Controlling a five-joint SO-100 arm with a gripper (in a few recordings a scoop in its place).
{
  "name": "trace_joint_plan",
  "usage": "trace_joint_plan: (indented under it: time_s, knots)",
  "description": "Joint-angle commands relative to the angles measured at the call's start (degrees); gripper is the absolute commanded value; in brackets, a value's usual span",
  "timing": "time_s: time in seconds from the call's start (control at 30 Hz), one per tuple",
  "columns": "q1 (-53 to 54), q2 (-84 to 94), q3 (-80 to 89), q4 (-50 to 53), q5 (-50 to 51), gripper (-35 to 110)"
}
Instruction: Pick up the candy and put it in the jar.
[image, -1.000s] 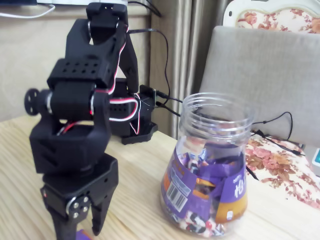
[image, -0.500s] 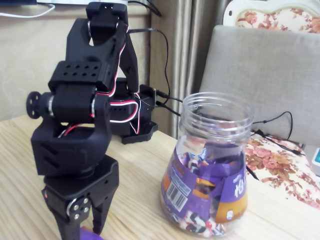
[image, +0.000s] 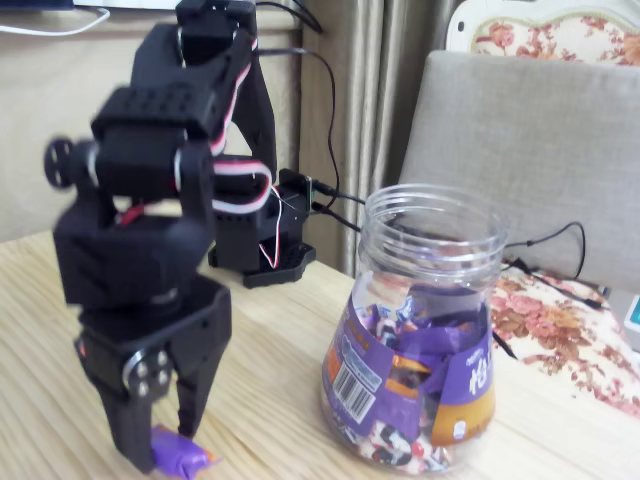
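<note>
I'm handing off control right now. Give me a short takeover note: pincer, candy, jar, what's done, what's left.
Pincer: shut on the candy, just above the wooden table at the fixed view's lower left; lift looks begun.
Jar: upright to the right of the pincer, no lid on it, already holding many purple sweets.
Done: grasp.
Left: raise the candy above the jar's mouth, move over it, release.

Left of the jar, the gripper is matte black with silver screws, and the candy at its tips is shiny purple. The jar is clear plastic with a purple and orange label carrying a white barcode patch. It stands on a pale wood-grain table, with a red-and-cream floral cloth to its right.
</note>
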Motion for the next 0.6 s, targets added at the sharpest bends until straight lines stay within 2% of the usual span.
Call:
trace_joint_plan:
  time_s: [0.0, 0.57]
  knots:
    - [0.0, 10.6, -0.7, 4.2, 0.5, 0]
    - [-4.0, 27.9, -24.4, 29.3, -0.3, 0]
